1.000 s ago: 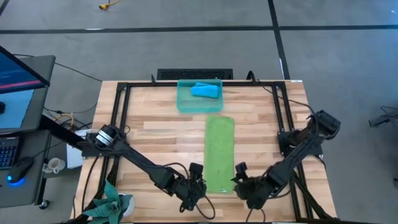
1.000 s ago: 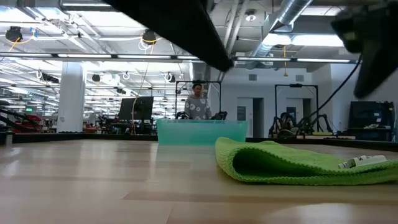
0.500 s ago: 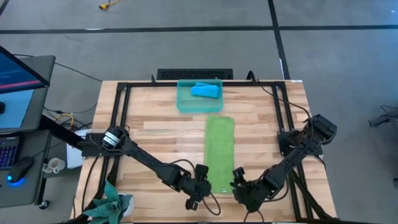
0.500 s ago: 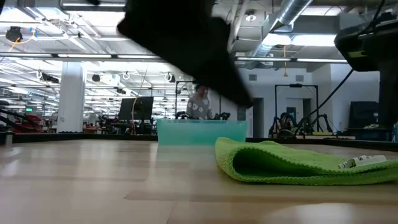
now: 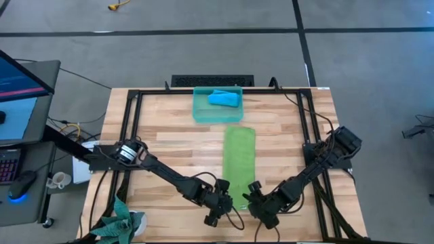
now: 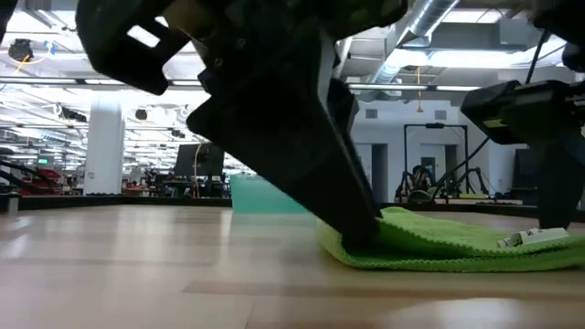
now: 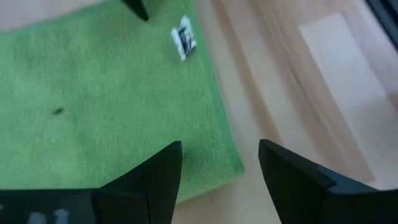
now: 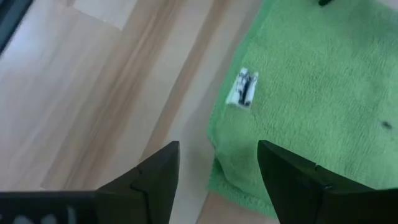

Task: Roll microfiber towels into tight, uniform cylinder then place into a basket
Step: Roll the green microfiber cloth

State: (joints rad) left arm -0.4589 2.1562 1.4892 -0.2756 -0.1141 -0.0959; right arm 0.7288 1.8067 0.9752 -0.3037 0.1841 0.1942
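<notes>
The lime green towel (image 5: 239,156) lies on the table as a long narrow strip running from near the basket to the near edge. The low view (image 6: 439,242) shows it doubled over. A white tag (image 8: 242,87) sits by its near right corner. The bright blue towel (image 5: 224,99) lies rolled up in the teal basket (image 5: 200,115) at the far middle. My left gripper (image 5: 226,202) is open at the green towel's near left corner (image 7: 233,168). My right gripper (image 5: 252,200) is open at its near right corner (image 8: 217,180). My left gripper comes down slanting from the table's left. In the low view one finger (image 6: 358,228) reaches the green towel's near left end; I cannot tell whether it touches. My right gripper's fingers stand on either side of the near right corner; I cannot tell whether they touch.
A black frame rail (image 5: 129,135) runs around the tabletop. A plant (image 5: 122,220) stands at the near left corner. A monitor and a keyboard (image 5: 13,102) stand off the table's left. Bare wood lies to the left and right of the green towel.
Both grippers have closed in on the green towel's near end. The left one has gone toward the table's right and down, and the right one toward the table's left and down. The towel has stayed where it was.
</notes>
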